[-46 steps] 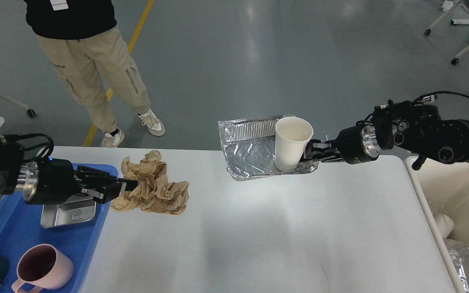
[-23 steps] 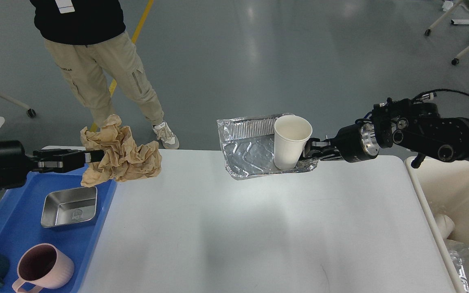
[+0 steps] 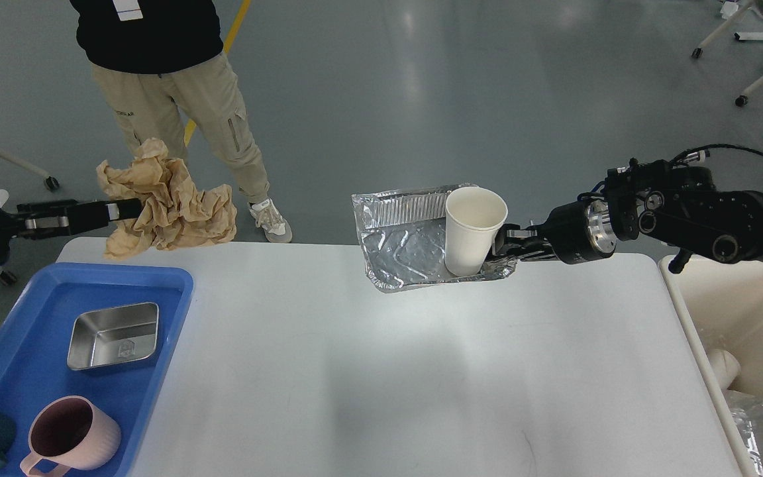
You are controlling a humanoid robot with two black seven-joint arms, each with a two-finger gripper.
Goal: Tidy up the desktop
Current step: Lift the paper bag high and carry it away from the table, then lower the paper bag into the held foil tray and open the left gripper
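Head view of the tidying task. Our left pincer point(image 3: 120, 211) pinches one edge of the crumpled brown paper point(image 3: 169, 207), which hangs free to its right, lifted off the desktop point(image 3: 388, 371) and carried past its far left corner. Holding it by an edge lets the loose wad dangle clear of the blue tray point(image 3: 156, 278), which lies below and nearer us than this pincer and holds a steel dish point(image 3: 113, 334) and a pink mug point(image 3: 70, 434).

Our right pincer point(image 3: 502, 248) is closed on the right rim of the foil tray point(image 3: 408, 245), which extends to its left over the far edge of the desktop. A white paper cup point(image 3: 474, 228) stands upright in the tray, just beside the fingers; we judge that keeping the tray level is what keeps the cup from tipping. The cream bin point(image 3: 739, 311) sits on the arm side of this pincer, nearer us, the probable destination for both loads.

The desktop spreads between and below the two pincers, its white surface bearing only the blue tray. A bystander point(image 3: 176, 99) stands beyond the left pincer.
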